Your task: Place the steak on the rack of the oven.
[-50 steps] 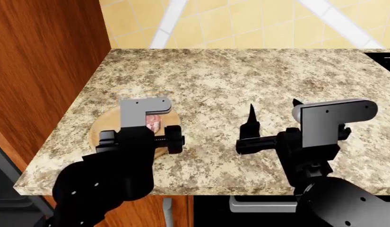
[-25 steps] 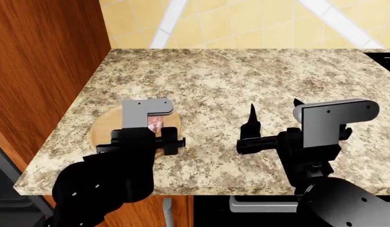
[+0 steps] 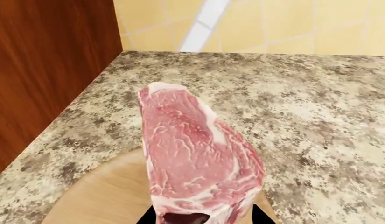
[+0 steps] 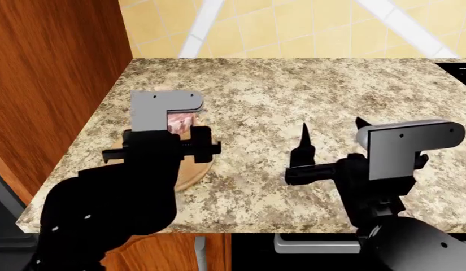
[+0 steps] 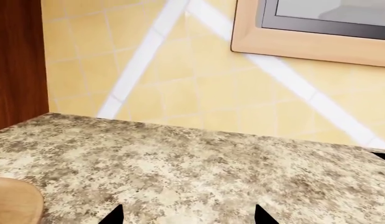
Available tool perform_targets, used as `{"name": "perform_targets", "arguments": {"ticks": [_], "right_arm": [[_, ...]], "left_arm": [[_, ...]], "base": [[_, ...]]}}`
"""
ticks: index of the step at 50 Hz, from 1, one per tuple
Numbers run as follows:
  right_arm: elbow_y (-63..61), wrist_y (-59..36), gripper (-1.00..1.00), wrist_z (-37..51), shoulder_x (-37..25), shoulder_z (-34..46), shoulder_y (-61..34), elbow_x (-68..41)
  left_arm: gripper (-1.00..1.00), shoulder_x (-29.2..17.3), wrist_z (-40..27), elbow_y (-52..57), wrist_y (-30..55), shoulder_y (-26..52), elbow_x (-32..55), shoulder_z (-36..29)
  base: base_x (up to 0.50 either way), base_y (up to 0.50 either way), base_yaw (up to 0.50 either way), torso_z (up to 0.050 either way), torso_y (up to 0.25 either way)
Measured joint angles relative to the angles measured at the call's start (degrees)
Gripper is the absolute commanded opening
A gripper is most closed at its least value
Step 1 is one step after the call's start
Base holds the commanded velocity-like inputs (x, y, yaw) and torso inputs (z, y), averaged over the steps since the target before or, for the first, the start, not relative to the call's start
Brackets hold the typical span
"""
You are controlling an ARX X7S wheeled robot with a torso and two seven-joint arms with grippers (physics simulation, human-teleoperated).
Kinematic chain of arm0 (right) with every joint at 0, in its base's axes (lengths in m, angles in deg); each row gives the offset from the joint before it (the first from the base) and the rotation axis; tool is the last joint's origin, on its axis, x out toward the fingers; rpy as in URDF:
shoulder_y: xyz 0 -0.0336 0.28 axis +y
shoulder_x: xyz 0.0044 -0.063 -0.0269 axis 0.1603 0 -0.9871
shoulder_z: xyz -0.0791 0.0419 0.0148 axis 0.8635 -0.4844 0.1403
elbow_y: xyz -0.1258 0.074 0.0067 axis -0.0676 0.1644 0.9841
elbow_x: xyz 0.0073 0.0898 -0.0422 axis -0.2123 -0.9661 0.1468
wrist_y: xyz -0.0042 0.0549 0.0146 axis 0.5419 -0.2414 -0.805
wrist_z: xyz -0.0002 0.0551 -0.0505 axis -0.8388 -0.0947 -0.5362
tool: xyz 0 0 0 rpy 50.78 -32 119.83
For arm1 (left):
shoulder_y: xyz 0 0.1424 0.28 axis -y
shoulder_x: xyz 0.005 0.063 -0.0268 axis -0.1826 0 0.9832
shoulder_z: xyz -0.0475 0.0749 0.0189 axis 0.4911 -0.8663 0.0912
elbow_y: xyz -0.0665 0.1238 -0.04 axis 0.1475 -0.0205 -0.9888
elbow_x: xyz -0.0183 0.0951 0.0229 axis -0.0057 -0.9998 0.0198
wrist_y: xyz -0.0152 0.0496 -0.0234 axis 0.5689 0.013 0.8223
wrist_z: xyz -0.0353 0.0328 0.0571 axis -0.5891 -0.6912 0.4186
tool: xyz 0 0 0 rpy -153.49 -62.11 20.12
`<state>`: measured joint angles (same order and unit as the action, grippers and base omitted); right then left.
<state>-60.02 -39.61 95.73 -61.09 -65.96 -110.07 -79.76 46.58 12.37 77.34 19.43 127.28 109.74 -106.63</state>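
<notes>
The steak (image 3: 195, 158), pink with white marbling, stands on edge between the jaws of my left gripper (image 3: 201, 219), which is shut on it. It hangs above the round tan wooden board (image 3: 105, 196). In the head view the steak (image 4: 181, 121) shows just behind the left gripper's grey bracket, over the board (image 4: 194, 168) at the counter's left. My right gripper (image 4: 332, 129) is open and empty above the counter's front right; its two black fingertips frame bare counter in the right wrist view (image 5: 188, 217). The oven and the rack are out of view.
The speckled granite counter (image 4: 293, 90) ends at a front edge near me. A tall brown wooden cabinet wall (image 4: 52, 84) borders its left side. A silver bar handle (image 4: 316, 244) on a black front shows below the counter. Yellow tiled wall (image 4: 293, 28) stands behind.
My left gripper has risen and moved away from me with the steak in it, lifting it off the board. The right arm has barely moved.
</notes>
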Motion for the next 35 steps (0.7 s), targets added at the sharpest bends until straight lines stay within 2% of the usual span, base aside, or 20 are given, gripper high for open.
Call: {"name": "perform_targets", "arguments": {"ticks": [17,35], "right_arm": [[-3.8,-2.8,1.0,3.9,-0.6,-1.5,-1.2,-3.5],[-6.9,-5.7,1.0,7.8,-1.1,-2.6,-2.8,-7.8]], "left_arm": [[-1.0,-0.7,-8.8,9.7,3.7,-0.7,10.8,3.8],[-1.0,-1.9,-13.6,15.0,4.2,-2.1,17.0,5.6]], "base": [[-0.02,0.0,0.0,0.0,0.001],[-0.24,0.0,0.0,0.0,0.0]]}}
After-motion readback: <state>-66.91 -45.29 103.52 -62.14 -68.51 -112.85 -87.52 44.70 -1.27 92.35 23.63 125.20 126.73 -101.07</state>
